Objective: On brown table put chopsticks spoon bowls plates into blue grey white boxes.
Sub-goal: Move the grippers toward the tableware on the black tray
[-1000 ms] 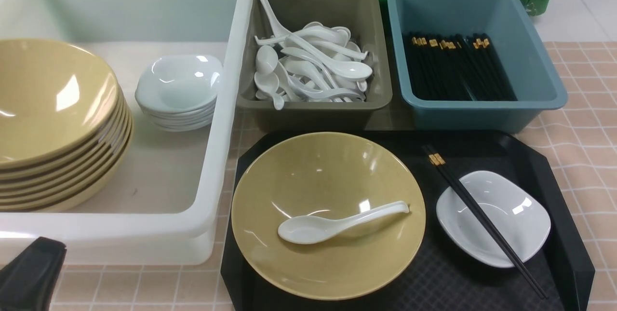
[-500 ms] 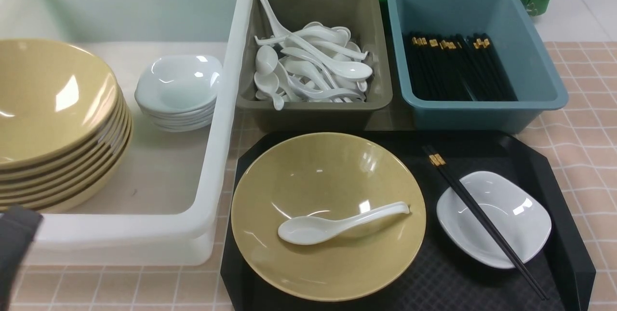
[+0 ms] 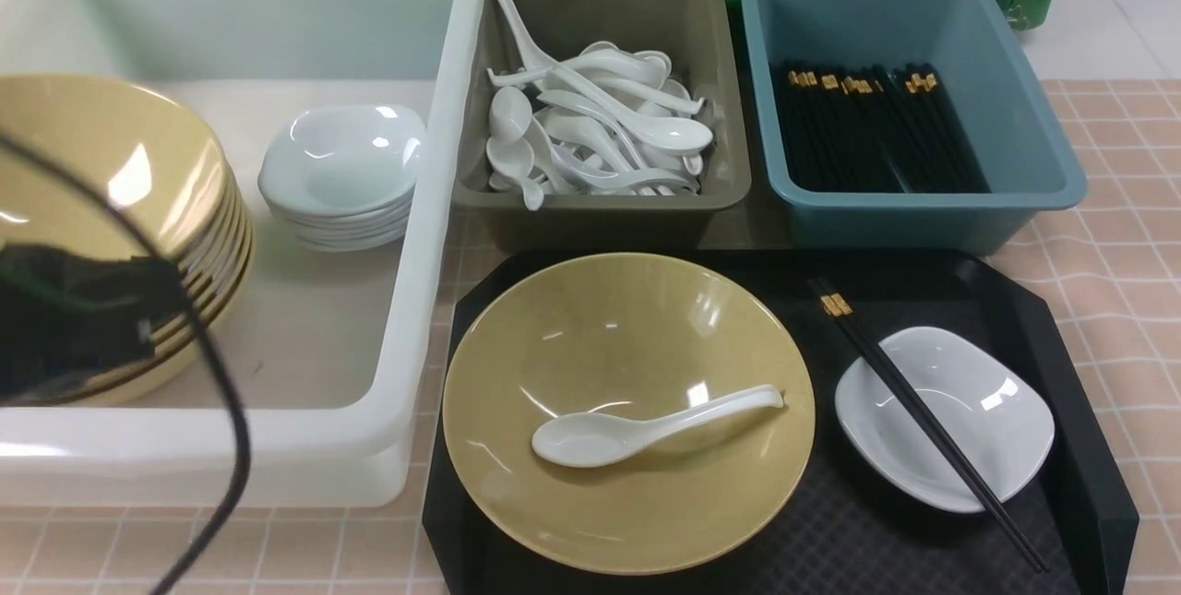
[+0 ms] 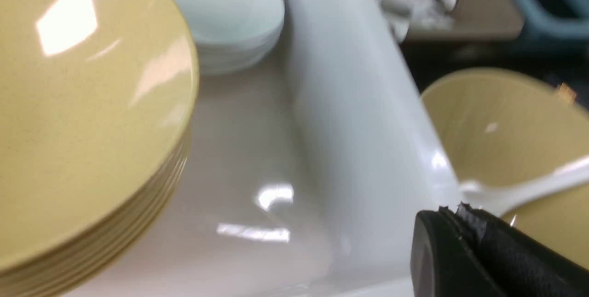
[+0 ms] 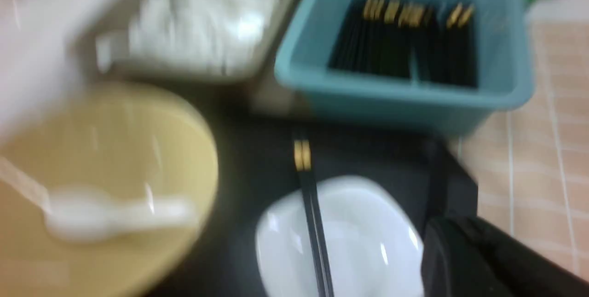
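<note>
Left jaws clenched, empty, by the wall of the large translucent white plastic tub (image 4: 359,117); right jaws clenched, empty, over the black cut-corner tray (image 3: 830,549). Tray on pink-tan checked worktop (image 3: 1126,208) holds wide mustard-tan bowl (image 3: 590,327) with glossy white soup spoon (image 3: 646,424) inside, plus small white rounded-square dish (image 3: 987,420) with black chopstick pair (image 3: 923,415) across it. Behind: tub with stacked tan bowls (image 3: 92,171) and stacked white dishes (image 3: 341,161), olive-grey bin (image 3: 609,9) of piled white spoons (image 3: 600,134), teal-blue bin (image 3: 923,23) of bundled black chopsticks (image 3: 876,134).

Mustard-tan bowl (image 3: 627,327), white spoon (image 3: 590,438), white plate (image 3: 1006,410), black gold-banded chopsticks (image 3: 927,421), black tray (image 3: 876,540), teal box (image 3: 904,219), olive-grey box (image 3: 590,226), pinkish white-gridded table (image 3: 1126,208).
</note>
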Robot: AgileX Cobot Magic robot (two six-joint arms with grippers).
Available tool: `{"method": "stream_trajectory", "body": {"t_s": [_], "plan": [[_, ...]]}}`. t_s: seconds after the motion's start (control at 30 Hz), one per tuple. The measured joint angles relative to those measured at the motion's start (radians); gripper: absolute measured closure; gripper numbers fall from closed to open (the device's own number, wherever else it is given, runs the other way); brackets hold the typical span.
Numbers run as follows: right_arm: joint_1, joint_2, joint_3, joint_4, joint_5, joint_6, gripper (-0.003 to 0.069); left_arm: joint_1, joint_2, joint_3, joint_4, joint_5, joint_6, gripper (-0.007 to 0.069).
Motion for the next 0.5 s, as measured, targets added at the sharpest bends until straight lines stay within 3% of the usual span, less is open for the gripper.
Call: {"method": "stream_trajectory", "body": {"t_s": [0.1,0.13,0.2,0.27,0.3,0.5], "plan": [[0.0,0.139,-0.112,-0.001,0.136,-0.075,0.0622,-0.021,0.105,-0.103,0.044,0.084,0.006,0.0623],[0.003,0.263,-0.211,0.003,0.257,-0.13,0.0622,-0.064,0.189,-0.18,0.063,0.136,0.006,0.0623],[0.018,0.36,-0.276,0.005,0.329,-0.165,0.0622,-0.121,0.261,-0.249,0.07,0.175,0.006,0.0623],[0.036,0.417,-0.308,0.004,0.358,-0.181,0.0622,-0.168,0.311,-0.284,0.074,0.183,0.006,0.0623],[0.076,0.491,-0.344,0.004,0.375,-0.196,0.0622,-0.253,0.37,-0.335,0.083,0.185,0.009,0.0623],[0.195,0.668,-0.392,-0.026,0.336,-0.199,0.0615,-0.471,0.524,-0.466,0.173,0.149,0.008,0.0623]]}}
